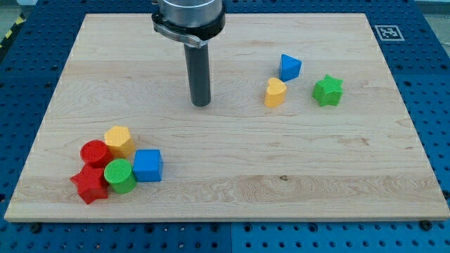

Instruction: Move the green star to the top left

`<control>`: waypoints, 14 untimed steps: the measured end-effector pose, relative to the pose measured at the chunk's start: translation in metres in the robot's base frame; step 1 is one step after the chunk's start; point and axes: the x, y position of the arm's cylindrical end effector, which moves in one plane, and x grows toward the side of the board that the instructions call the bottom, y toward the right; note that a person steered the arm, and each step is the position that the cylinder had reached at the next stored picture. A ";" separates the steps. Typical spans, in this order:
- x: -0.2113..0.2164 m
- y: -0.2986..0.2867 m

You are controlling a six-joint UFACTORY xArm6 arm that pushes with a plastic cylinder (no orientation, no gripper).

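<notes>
The green star (328,91) lies on the wooden board at the view's right, above mid-height. A yellow heart-shaped block (275,92) sits just left of it and a blue triangular block (289,67) is up and to the left of the star. My tip (201,104) touches the board near the top centre, well to the left of the star and apart from every block.
A cluster sits at the view's bottom left: a yellow hexagon (119,140), a red cylinder (94,152), a red star (90,184), a green cylinder (120,175) and a blue cube (148,166). The board's edge (225,217) meets a blue perforated table.
</notes>
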 end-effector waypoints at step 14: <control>-0.052 0.105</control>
